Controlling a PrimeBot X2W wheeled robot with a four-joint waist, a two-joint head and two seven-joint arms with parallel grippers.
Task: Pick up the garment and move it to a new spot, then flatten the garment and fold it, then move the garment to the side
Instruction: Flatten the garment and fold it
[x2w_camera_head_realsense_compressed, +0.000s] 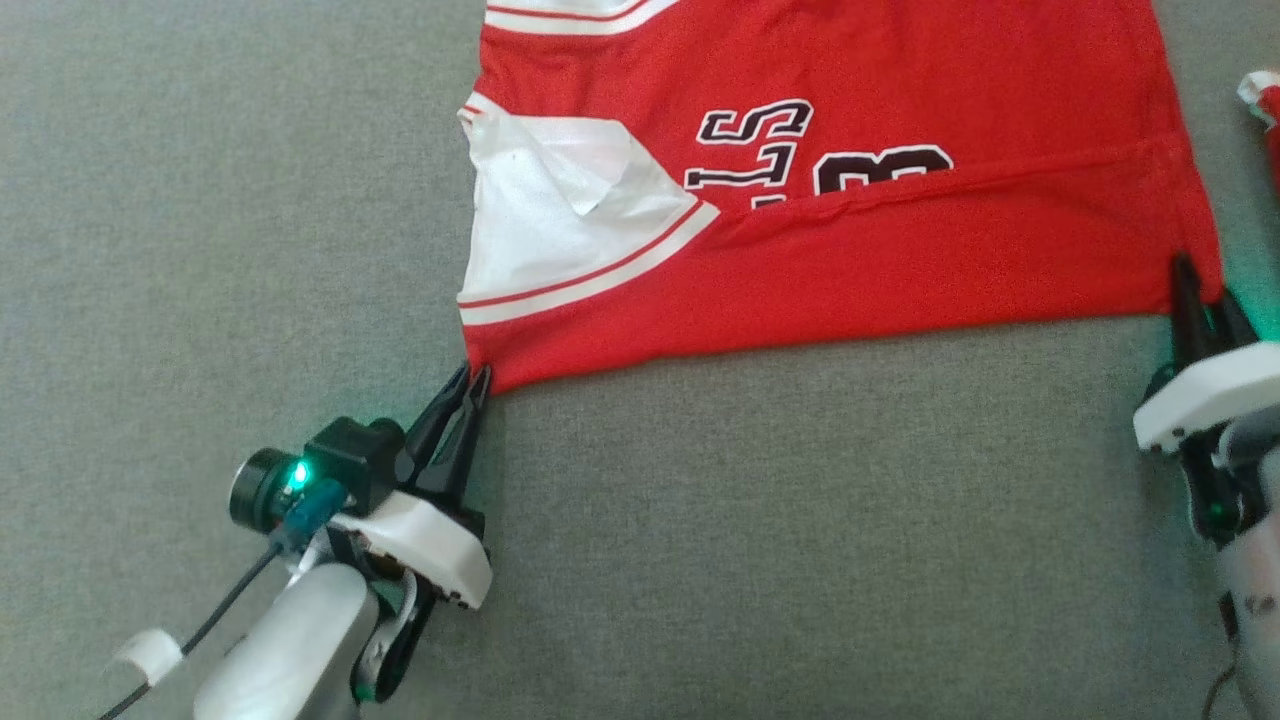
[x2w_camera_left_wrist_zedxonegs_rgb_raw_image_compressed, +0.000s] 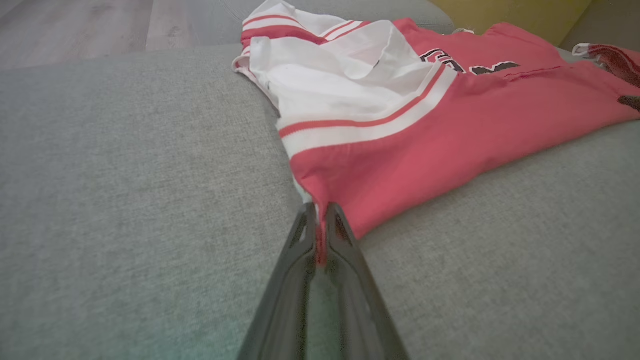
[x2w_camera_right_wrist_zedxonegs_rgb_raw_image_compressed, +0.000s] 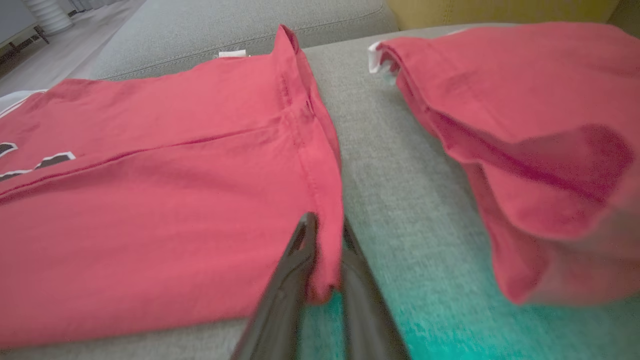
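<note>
1 red garment (x2w_camera_head_realsense_compressed: 900, 270), a jersey with black-and-white lettering (x2w_camera_head_realsense_compressed: 760, 130) and 1 white side panel (x2w_camera_head_realsense_compressed: 540, 230) edged in red and white stripes, lies spread on a grey cushion (x2w_camera_head_realsense_compressed: 750, 550). It lies at the far middle of the head view, and its near edge runs almost straight between the 2 end effectors.

The left end effector (x2w_camera_head_realsense_compressed: 475, 378) is at the garment's near left corner. Its 2 dark fingers are pressed together on that corner, and in the left wrist view a sliver of red shows between them.

The right end effector (x2w_camera_head_realsense_compressed: 1203, 282) is at the near right corner. Its 2 fingers stand narrow on either side of the hem, and the right wrist view shows cloth filling the gap between them.

1 second red cloth (x2w_camera_head_realsense_compressed: 1262, 105) lies to the right of the garment, apart from it, with bare cushion between the 2.
</note>
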